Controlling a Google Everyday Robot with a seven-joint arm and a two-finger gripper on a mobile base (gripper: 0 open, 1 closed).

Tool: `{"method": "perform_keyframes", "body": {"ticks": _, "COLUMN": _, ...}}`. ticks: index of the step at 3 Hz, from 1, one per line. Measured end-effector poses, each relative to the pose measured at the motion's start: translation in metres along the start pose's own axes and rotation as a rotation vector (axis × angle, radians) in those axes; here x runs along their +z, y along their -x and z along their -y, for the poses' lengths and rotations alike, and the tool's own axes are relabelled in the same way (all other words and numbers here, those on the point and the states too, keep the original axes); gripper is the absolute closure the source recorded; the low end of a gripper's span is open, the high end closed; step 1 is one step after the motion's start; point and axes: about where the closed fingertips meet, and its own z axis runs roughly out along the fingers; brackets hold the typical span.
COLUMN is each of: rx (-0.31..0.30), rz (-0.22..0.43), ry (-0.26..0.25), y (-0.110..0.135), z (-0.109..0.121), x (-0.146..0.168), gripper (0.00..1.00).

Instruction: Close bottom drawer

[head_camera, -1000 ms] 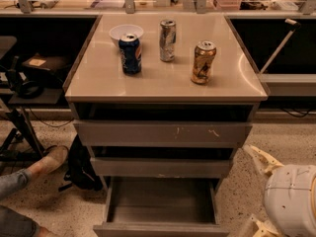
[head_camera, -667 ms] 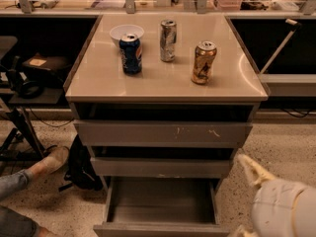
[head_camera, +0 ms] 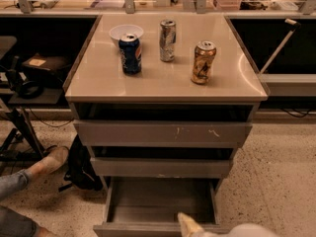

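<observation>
Three grey-brown drawers in one cabinet [head_camera: 163, 85], none with a handle. Lowest and narrowest: bottom drawer [head_camera: 158, 204], standing far out toward the camera, shallow grey box open to view from above. Flat front running along the lower edge of the frame, partly cut off there. Directly above, middle drawer [head_camera: 160, 167], plain-fronted, out only a little. Above that, top drawer [head_camera: 148, 133], widest of the set, pale scratch marks right of centre on its front, also slightly out, with a dark gap over it.

Gripper [head_camera: 190, 226] very low in the frame, a little right of centre: one pale pointed tip showing just at the bottom drawer's front lip, over the right half of that front. Touching the lip or just clear of it: cannot tell. How far open, and whether holding anything: cannot tell either. White rounded arm housing [head_camera: 244, 229] just to its right, mostly out of frame.

On the cabinet top, well apart from the gripper: blue can [head_camera: 131, 53], silver can [head_camera: 168, 40] and gold-brown can [head_camera: 203, 62], all upright, plus white bowl [head_camera: 123, 31] just behind the blue can. At left, on the speckled floor [head_camera: 276, 172]: tan shoe [head_camera: 49, 161] on a jeans-clad leg, black bag [head_camera: 81, 164] beside the cabinet.
</observation>
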Motion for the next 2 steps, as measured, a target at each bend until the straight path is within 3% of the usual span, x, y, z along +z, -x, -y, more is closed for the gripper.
{"method": "perform_keyframes", "body": {"ticks": 1, "rx": -0.024, "rz": -0.075, "ry": 0.183, "y": -0.052, "z": -0.059, "x": 0.075, "gripper": 0.00}}
{"method": "perform_keyframes", "body": {"ticks": 2, "rx": 0.117, "rz": -0.102, "ry": 0.236, "y": -0.095, "z": -0.066, "x": 0.120, "gripper": 0.00}}
